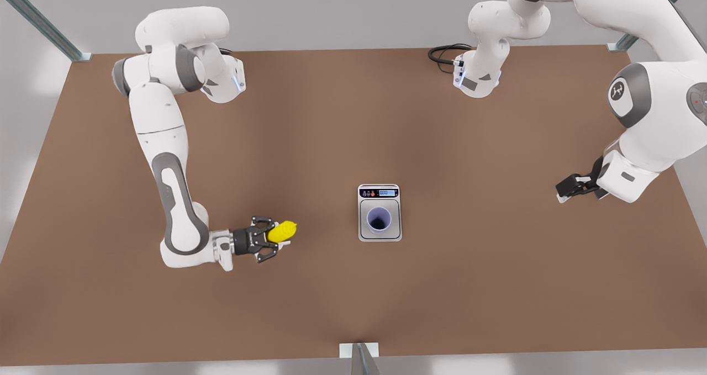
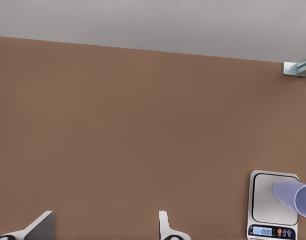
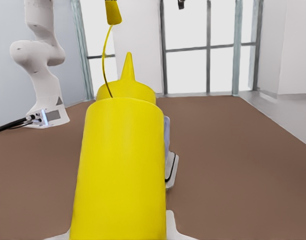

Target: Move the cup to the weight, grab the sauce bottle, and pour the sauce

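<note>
Now your right gripper [image 1: 274, 238] clamps the sauce bottle [image 1: 282, 231]; carry it to the cup [image 1: 379, 218] on the weight [image 1: 379, 193]; left gripper [image 1: 569, 190] waits, fingers parted.

Simulated robot lab, bare brown table [image 1: 331, 115], metal frame posts [image 1: 38, 19], grey walls

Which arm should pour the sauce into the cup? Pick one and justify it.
Right. The right gripper is already shut on the sauce bottle, lifted, on the front view's left of the cup, which stands on the weight. The left gripper waits open, holding nothing.
</note>
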Action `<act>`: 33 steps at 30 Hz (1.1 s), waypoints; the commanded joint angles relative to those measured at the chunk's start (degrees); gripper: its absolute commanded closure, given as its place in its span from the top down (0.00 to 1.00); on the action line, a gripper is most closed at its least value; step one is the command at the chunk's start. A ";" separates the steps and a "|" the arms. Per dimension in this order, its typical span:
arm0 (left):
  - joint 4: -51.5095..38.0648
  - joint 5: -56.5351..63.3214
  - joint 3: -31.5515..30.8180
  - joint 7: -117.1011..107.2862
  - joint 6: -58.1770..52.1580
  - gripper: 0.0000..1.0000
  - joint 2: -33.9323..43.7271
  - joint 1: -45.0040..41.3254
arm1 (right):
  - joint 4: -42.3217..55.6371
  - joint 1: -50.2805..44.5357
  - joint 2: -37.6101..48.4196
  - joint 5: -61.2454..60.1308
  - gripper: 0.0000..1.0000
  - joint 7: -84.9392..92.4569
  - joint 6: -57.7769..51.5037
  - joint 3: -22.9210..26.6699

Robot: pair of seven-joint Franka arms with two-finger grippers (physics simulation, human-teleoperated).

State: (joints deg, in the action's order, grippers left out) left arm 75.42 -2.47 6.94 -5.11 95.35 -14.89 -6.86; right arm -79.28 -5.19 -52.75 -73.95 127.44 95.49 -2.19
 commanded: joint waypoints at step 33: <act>-0.01 -0.17 -0.09 0.10 0.27 1.00 -1.19 0.00 | -1.41 0.00 -10.44 -10.95 0.67 11.08 -20.78 -2.99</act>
State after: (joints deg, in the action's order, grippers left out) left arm 75.41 -2.62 6.85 -5.01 95.54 -16.09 -6.85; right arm -80.68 -5.19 -63.20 -84.90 138.52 74.71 -5.18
